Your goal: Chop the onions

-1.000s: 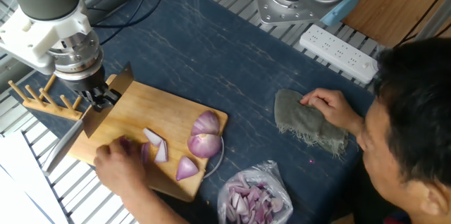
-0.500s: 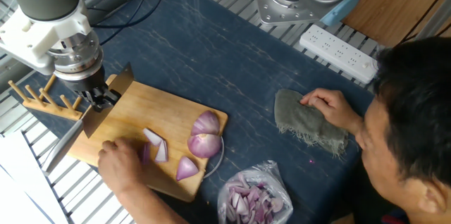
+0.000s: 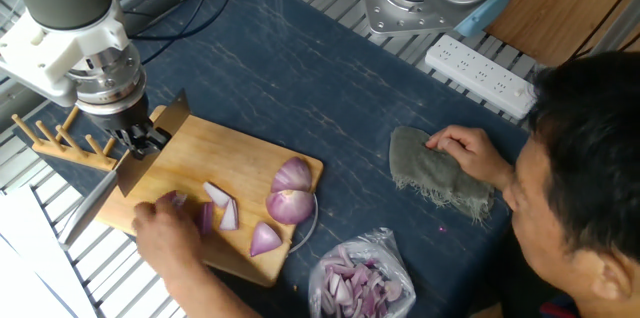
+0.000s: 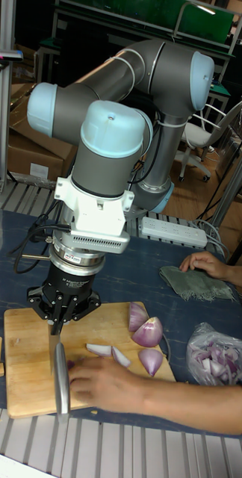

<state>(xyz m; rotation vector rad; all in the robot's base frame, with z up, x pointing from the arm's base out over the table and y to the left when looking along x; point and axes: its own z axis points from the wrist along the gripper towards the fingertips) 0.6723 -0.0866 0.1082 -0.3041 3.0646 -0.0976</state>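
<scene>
Two red onion halves [image 3: 292,190] [image 4: 144,323] and a wedge [image 3: 264,240] [image 4: 150,361] lie at the right end of the wooden cutting board [image 3: 200,153] [image 4: 24,336]. Thin slices [image 3: 222,206] [image 4: 110,352] lie mid-board. A person's hand [image 3: 165,236] [image 4: 106,382] rests on the board, touching the slices and covering some pieces. My gripper [image 3: 140,143] [image 4: 59,317] hangs over the board's left end, shut on a knife [image 3: 88,208] [image 4: 60,377]. The blade slants down toward the board's near-left edge, just left of the hand.
A clear bag of purple onion bits [image 3: 360,283] [image 4: 214,352] lies right of the board. The person's other hand rests on a grey cloth [image 3: 440,173] [image 4: 199,284]. A white power strip [image 3: 480,73] [image 4: 169,231] sits behind. A wooden peg rack [image 3: 60,138] stands left.
The person's hand shifted a little right over the slices, then back left. My arm and the knife have not moved.
</scene>
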